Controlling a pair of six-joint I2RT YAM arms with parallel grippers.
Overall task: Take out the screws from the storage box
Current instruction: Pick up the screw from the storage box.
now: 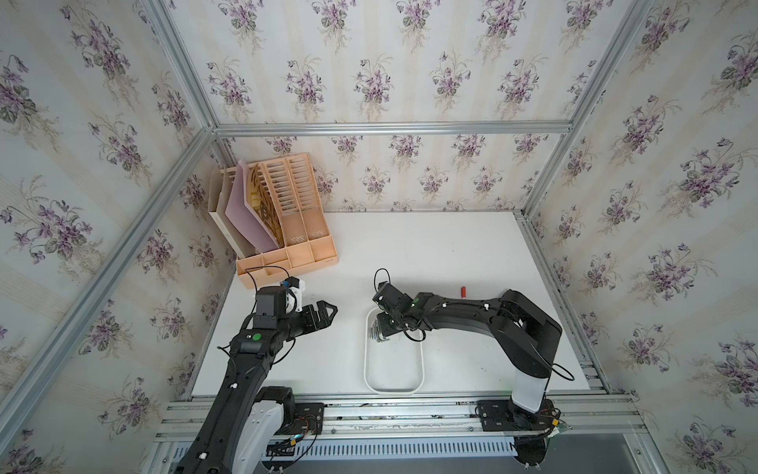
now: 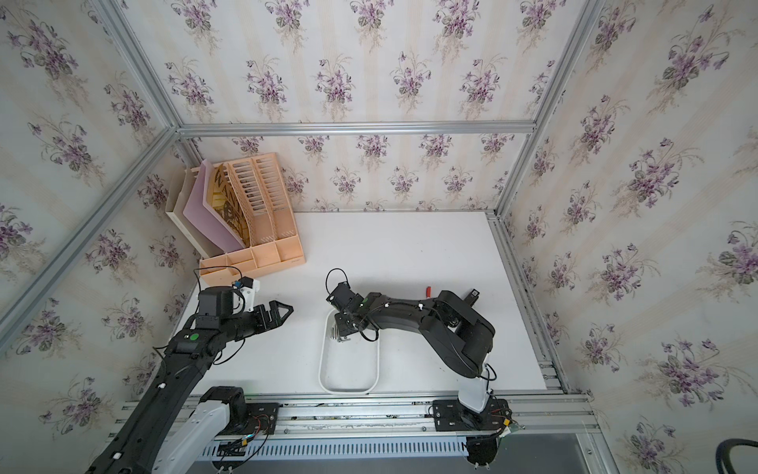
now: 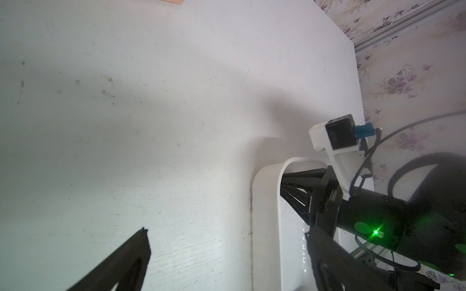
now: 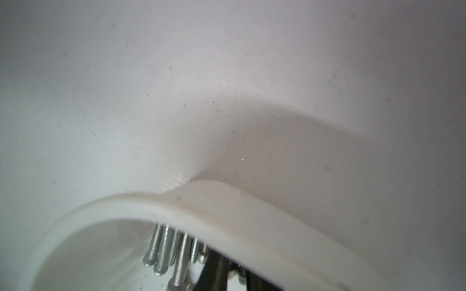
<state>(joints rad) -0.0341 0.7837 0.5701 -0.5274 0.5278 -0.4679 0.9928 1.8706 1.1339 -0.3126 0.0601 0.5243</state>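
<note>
The storage box [image 1: 365, 361] [image 2: 320, 365] is a shallow white tray lying near the table's front middle. Several silvery screws [image 1: 375, 332] [image 2: 338, 333] lie bunched at its far end. My right gripper [image 1: 383, 328] [image 2: 343, 326] reaches down into that end. In the right wrist view the screws [image 4: 164, 249] lie just behind the box rim [image 4: 201, 201]. There the right gripper [image 4: 233, 273] has its dark fingers close together with a screw between them. My left gripper [image 1: 328, 312] [image 3: 226, 231] hangs open over bare table, left of the box [image 3: 264, 201].
A peach-orange file organiser [image 1: 287, 230] [image 2: 254, 230] stands at the back left corner. The red cap of a marker pen [image 1: 463, 291] [image 2: 428, 291] shows behind the right arm. Metal frame rails border the table.
</note>
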